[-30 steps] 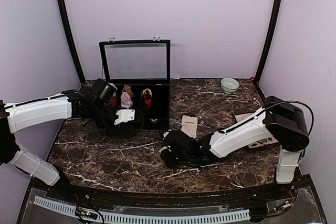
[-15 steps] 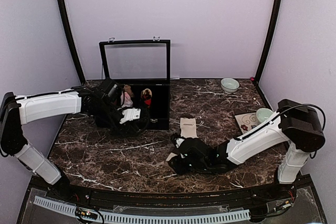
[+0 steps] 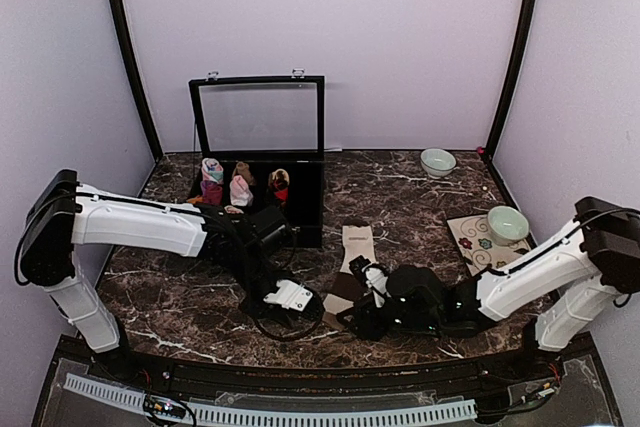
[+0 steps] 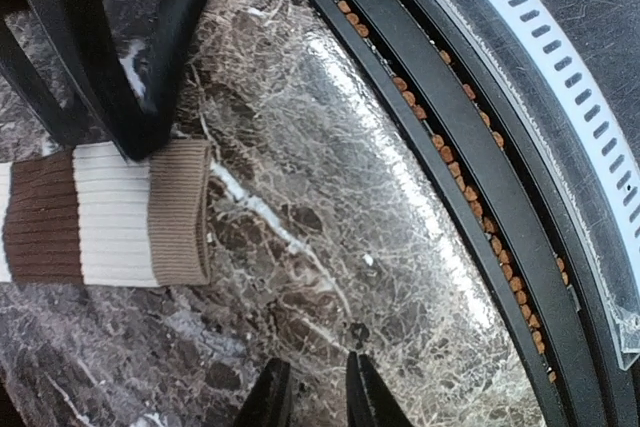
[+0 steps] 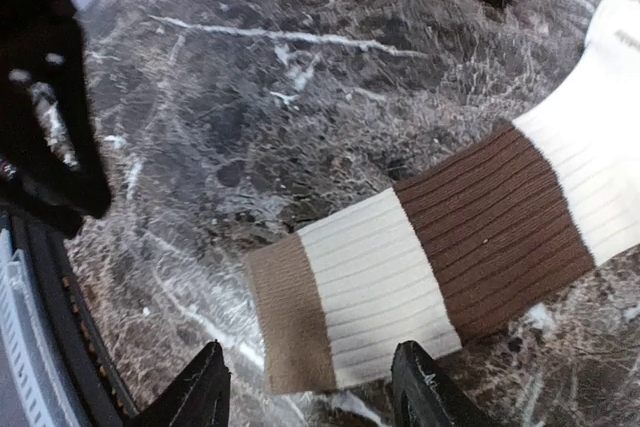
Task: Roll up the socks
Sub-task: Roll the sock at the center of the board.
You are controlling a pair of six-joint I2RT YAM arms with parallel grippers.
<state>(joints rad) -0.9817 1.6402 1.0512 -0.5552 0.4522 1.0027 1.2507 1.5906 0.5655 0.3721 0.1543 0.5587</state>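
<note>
From above: cream-and-brown sock (image 3: pixel 357 247) flat on the marble surface (image 3: pixel 180 297), near the middle of the front edge. Left hand (image 3: pixel 295 299) just left of its cuff (image 3: pixel 338 302), right hand (image 3: pixel 355 299) at the cuff.

On the left wrist: fingers (image 4: pixel 272 397) close together with a slim gap, gripping nothing, cuff off to one side.

On the right wrist: fingers (image 5: pixel 205 392) well apart, straddling the tan cuff, not clamped.

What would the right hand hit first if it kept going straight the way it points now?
The tan cuff of the striped sock, flat on the table, just ahead of the right hand and lined up between its open fingers. Its height above the sock is unclear.
</note>
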